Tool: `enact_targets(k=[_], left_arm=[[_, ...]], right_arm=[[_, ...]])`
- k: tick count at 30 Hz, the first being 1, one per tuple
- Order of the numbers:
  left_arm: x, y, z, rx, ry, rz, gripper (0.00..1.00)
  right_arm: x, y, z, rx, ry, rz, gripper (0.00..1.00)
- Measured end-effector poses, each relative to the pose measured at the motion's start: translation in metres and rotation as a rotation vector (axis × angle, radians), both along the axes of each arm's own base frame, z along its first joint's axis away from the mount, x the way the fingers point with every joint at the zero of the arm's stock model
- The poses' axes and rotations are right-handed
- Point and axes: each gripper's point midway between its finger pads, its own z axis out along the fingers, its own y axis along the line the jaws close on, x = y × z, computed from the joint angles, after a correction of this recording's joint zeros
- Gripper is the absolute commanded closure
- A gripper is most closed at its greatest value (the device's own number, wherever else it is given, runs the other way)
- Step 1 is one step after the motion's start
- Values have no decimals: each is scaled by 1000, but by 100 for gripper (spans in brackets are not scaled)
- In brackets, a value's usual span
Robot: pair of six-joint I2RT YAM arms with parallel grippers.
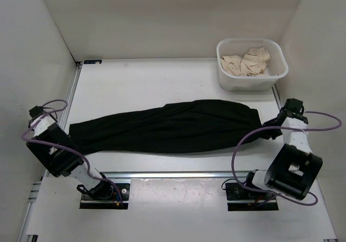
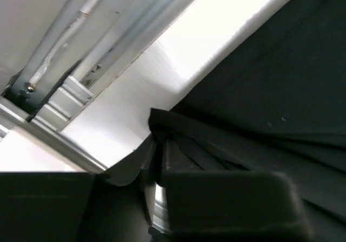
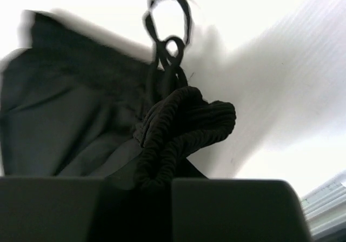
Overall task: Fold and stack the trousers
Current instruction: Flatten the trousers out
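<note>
Trousers (image 1: 173, 126) lie stretched full length on the desk (image 1: 140, 82) between the two tools, with the left tool (image 2: 157, 199) closed on the cuff end and the right tool (image 3: 154, 182) closed on the bunched waistband (image 3: 184, 123), securing both ends for folding.

A white table (image 1: 162, 85) fills the middle of the top view, boxed in by plain white walls: the back wall (image 1: 173, 15) at 12 o'clock, the left wall (image 1: 27, 64) at 9 o'clock and the right wall (image 1: 319, 47) at 3 o'clock. A metal rail (image 1: 178, 174) crosses at 6 o'clock; a side rail (image 1: 73, 91) runs along the 9 o'clock edge. The light is bright and even, with soft shadows.
</note>
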Motion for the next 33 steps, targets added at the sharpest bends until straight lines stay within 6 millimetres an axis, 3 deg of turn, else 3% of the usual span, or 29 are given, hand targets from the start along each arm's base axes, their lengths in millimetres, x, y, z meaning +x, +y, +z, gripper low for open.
enact_targets(k=[1,2,4,6,8,12,15,18,23,28,30,32,33], left_arm=[[1,2,5,12,-11,1,57],[1,3,11,26,-22,-2,45],[0,4,23,50,-39,4,33],[-5,2,30,58,-43,10,26],[-11,0,33,49,-32,22,25],[-25,-5,29,2,-4,52,25],[-29,-18,18,-94,15,54,27],[-24,-35,6,-218,19,44,32],[-26,-55,4,-316,19,38,30],[-56,-71,-7,-303,90,54,28],[-72,-79,-16,-305,139,60,33],[-86,-84,-27,-297,185,67,48],[-90,-87,-29,-303,201,70,50]], right_arm=[[3,-2,15,-18,-25,13,100],[7,-4,34,-39,-58,22,100],[17,-10,71,-93,-147,34,100],[16,-9,92,-123,-217,38,100],[3,-1,88,-114,-218,37,100],[-36,17,38,-27,-71,26,100],[-50,24,20,10,0,22,100],[-49,23,20,8,-4,22,100],[-50,23,20,8,-2,22,100],[-52,21,19,-3,9,16,100],[-54,19,18,-14,19,10,100],[-58,16,17,-25,35,0,100],[-61,15,17,-33,48,-1,100]])
